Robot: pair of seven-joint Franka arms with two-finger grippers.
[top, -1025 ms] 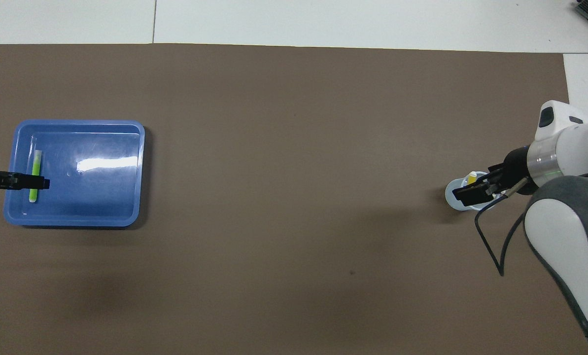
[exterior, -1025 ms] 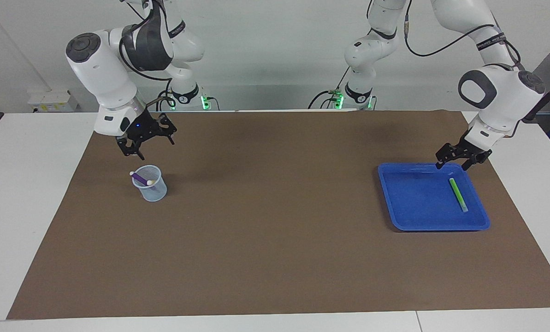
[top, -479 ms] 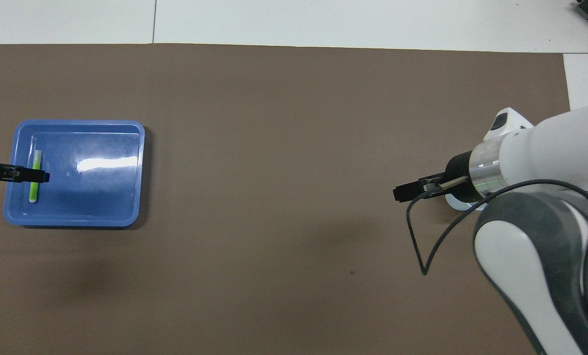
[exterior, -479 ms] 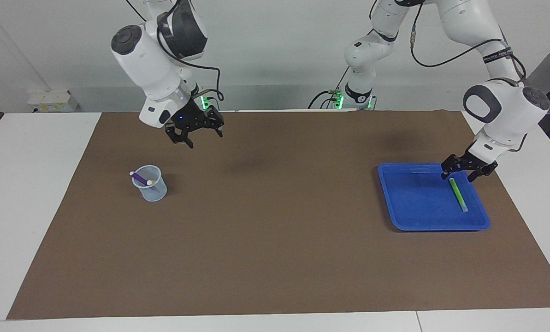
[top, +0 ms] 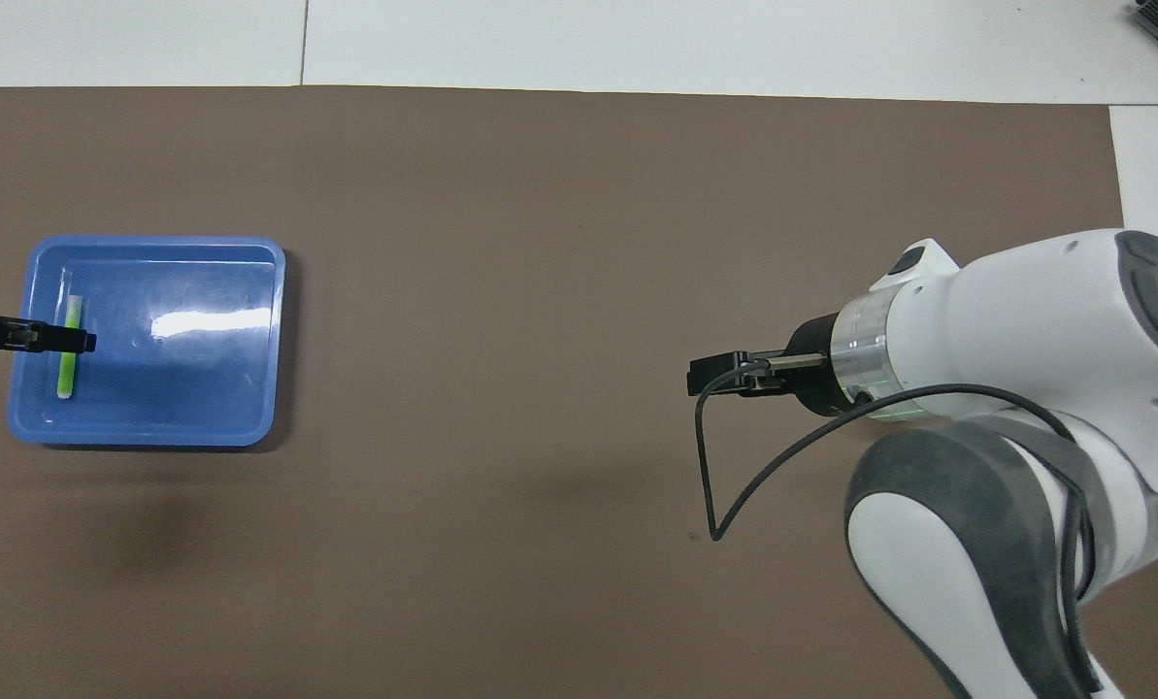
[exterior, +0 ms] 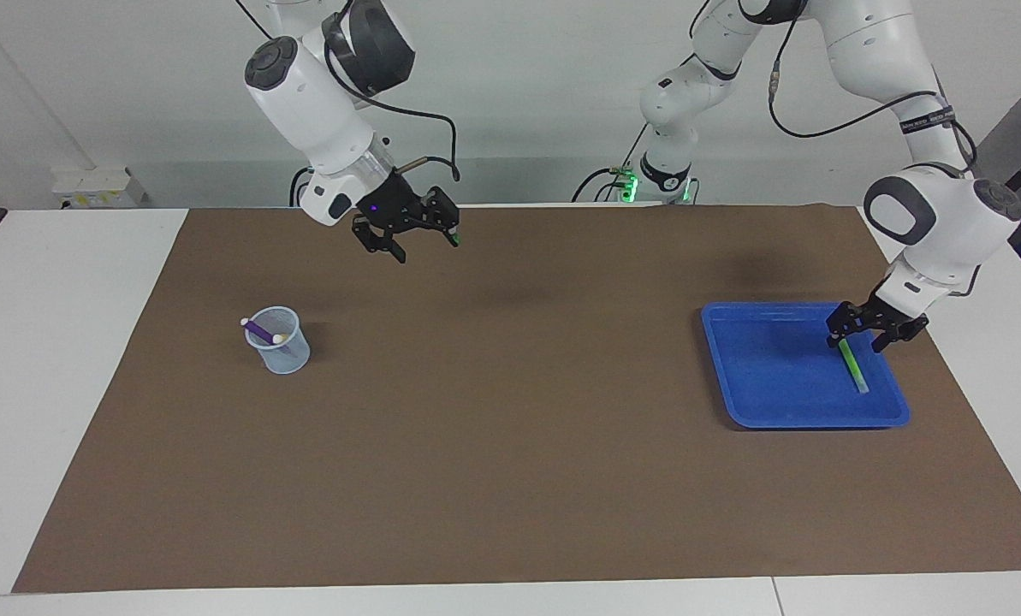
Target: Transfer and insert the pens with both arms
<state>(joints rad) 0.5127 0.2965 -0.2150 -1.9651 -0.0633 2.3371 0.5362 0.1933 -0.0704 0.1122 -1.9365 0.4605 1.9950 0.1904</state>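
Your left gripper (exterior: 863,335) is coming down over the blue tray (exterior: 767,409), at the end of the green pen (exterior: 852,366) that is nearer to the robots. Its fingers stand apart, still above the pen. The pen lies flat in the tray, near the wall at the left arm's end of the table. Your right gripper (exterior: 418,242) is open and holds nothing, up over the brown mat (exterior: 510,479). The clear cup (exterior: 280,342) stands on the mat with the purple pen (exterior: 260,328) leaning in it. Nothing stands between the cup and the tray.
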